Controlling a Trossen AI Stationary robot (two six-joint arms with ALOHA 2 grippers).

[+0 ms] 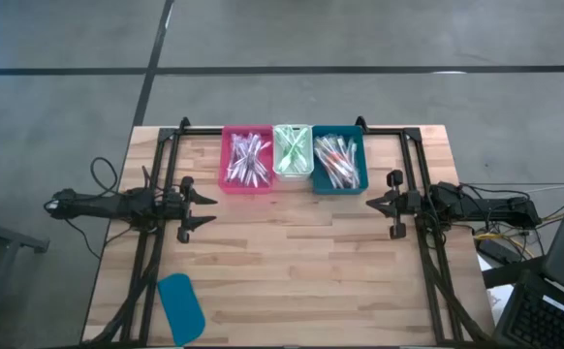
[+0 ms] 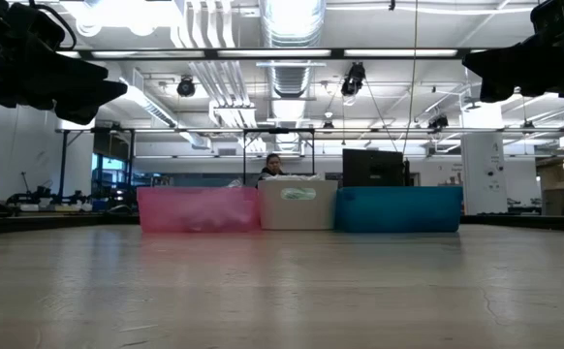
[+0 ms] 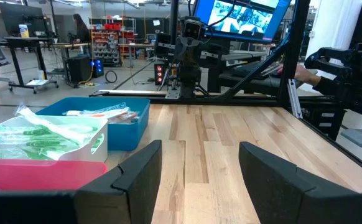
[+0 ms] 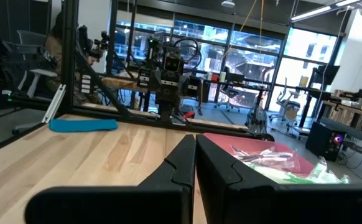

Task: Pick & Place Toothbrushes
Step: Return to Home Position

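Observation:
Three bins stand side by side at the table's far edge: a pink bin, a whitish bin and a teal bin. Each holds toothbrushes: pink-accented ones, green ones and orange-red ones. My left gripper waits at the table's left side, open, pointing level toward the right. My right gripper waits at the right side, shut, pointing level toward the left. Neither touches anything. In the left wrist view the open fingers frame bare wood; the shut fingers meet in the right wrist view.
A flat teal lid lies near the table's front left corner. Black frame rails run along both sides of the wooden table. A person sits in the room beyond the bins.

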